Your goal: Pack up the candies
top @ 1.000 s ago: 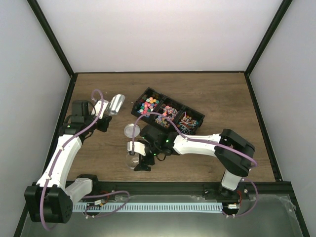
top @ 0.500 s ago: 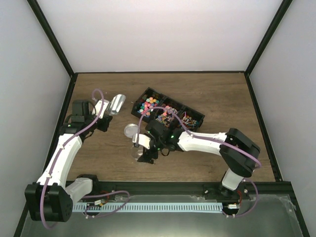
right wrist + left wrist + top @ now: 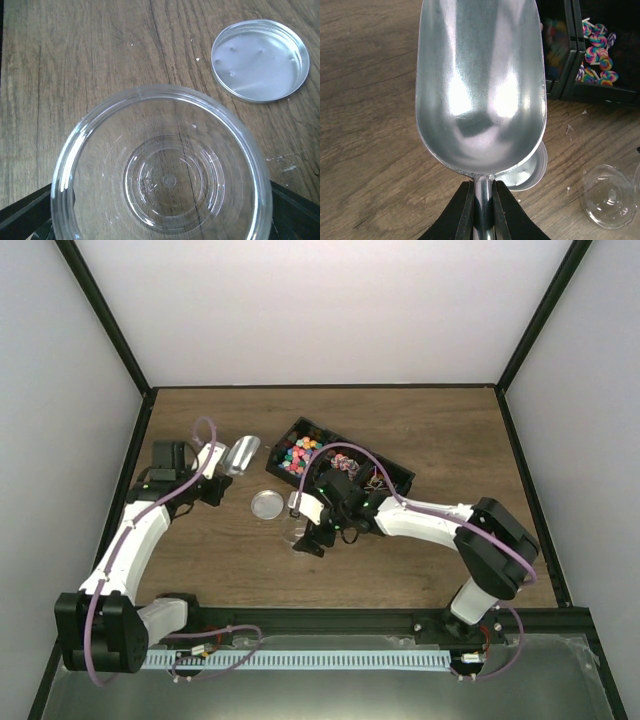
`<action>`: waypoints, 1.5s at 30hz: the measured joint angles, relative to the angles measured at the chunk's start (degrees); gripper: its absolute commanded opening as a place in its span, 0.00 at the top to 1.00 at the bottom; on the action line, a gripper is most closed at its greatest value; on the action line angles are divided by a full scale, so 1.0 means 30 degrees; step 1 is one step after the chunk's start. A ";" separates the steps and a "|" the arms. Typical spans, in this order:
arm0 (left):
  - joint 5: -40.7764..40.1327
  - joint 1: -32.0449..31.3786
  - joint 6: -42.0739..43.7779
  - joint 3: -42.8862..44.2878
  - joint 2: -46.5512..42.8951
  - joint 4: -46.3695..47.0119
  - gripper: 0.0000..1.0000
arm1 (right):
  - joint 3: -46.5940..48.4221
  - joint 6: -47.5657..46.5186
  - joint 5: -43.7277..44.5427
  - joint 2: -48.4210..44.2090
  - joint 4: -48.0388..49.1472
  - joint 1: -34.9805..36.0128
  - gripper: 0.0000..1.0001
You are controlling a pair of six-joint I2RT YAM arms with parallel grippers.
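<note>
The tabletop was brown wood with a plain grain and a few pale crumbs. On it lay a black plastic tray, long and split into three compartments. The candies were all in that tray. The end compartment nearest the scoop held round bright balls in pink, blue, yellow and green. The middle one held swirled lollipops on white sticks, and the far one held thin, many-coloured pieces too small to make out.

The left claw was clenched on the thin handle of a scoop. The scoop was smooth, shiny metal with a deep rounded bowl, empty, held just beside the tray's end.

The right claw grasped a jar, with its black fingers spread wide on either side. The jar was clear, round and ridged at the base, with its mouth up and nothing inside. It was near the tray's long side.

A lid, a flat silvery disc with a threaded rim, lay upside down on the wood, apart from the jar.
</note>
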 measured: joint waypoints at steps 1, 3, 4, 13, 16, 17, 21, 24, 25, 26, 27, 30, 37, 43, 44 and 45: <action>0.0044 0.0000 0.0015 0.0044 0.0066 0.0000 0.96 | 0.0000 0.0000 -0.0036 -0.0073 0.0000 -0.0007 0.00; 0.0109 0.0000 0.0095 0.0146 0.0211 -0.0022 0.96 | 0.0000 0.0000 -0.0189 -0.0444 -0.0029 -0.0007 0.00; 0.0131 0.0000 0.0138 0.0168 0.0248 -0.0022 0.96 | 0.0000 0.0000 -0.0240 -0.0656 -0.0022 -0.0007 0.00; 0.0270 0.0000 0.0481 0.0758 0.0466 -0.0743 0.96 | 0.0000 -0.0051 -0.0291 -0.2011 -0.0736 -0.0299 0.00; 0.0248 0.0000 0.0568 0.1457 0.0882 -0.1574 0.96 | 0.0117 -0.0036 -0.0517 -0.2769 -0.1545 -0.0627 0.00; 0.0233 -0.0007 0.0648 0.1967 0.1151 -0.2106 0.96 | 0.0430 0.0022 -0.0852 -0.2958 -0.2062 -0.0852 0.00; -0.0240 -0.0430 0.1064 0.4699 0.2637 -0.4546 0.96 | 0.2616 0.0452 -0.1953 -0.3045 -0.3643 -0.2492 0.00; -0.0911 -0.1173 0.1501 0.6914 0.3927 -0.6484 0.96 | 0.4146 0.0503 -0.2412 -0.3024 -0.4233 -0.4269 0.00; -0.1239 -0.1479 0.1632 0.7606 0.4386 -0.7206 0.96 | 0.4597 0.0488 -0.2528 -0.2892 -0.4430 -0.5005 0.00; -0.1472 -0.1712 0.1698 0.8138 0.4736 -0.7752 0.96 | 0.4998 0.0466 -0.2616 -0.2645 -0.4590 -0.5625 0.00; -0.1887 -0.2084 0.1821 0.8881 0.5260 -0.8517 0.96 | 0.5399 0.0452 -0.2659 -0.2280 -0.4728 -0.6237 0.00; -0.3155 -0.3031 0.2113 1.0965 0.6812 -1.0491 0.96 | 0.7293 0.0466 -0.2754 -0.0015 -0.5377 -0.8349 0.03; -0.4932 -0.4218 0.2040 1.5023 1.0987 -1.3500 0.96 | 1.3216 -0.0080 -0.2273 0.7002 -0.7104 -1.1781 0.09; -0.5916 -0.5275 0.1508 1.7027 1.3624 -1.4783 0.96 | 1.4579 -0.1654 -0.2375 0.8779 -0.7912 -1.2276 0.18; -0.6047 -0.5428 0.1443 1.7252 1.3850 -1.4899 0.96 | 1.4710 -0.1872 -0.2477 0.8896 -0.8021 -1.2225 0.21; -0.6135 -0.5559 0.1406 1.7420 1.4018 -1.5001 0.96 | 1.4855 -0.2055 -0.2645 0.9020 -0.8080 -1.2203 0.24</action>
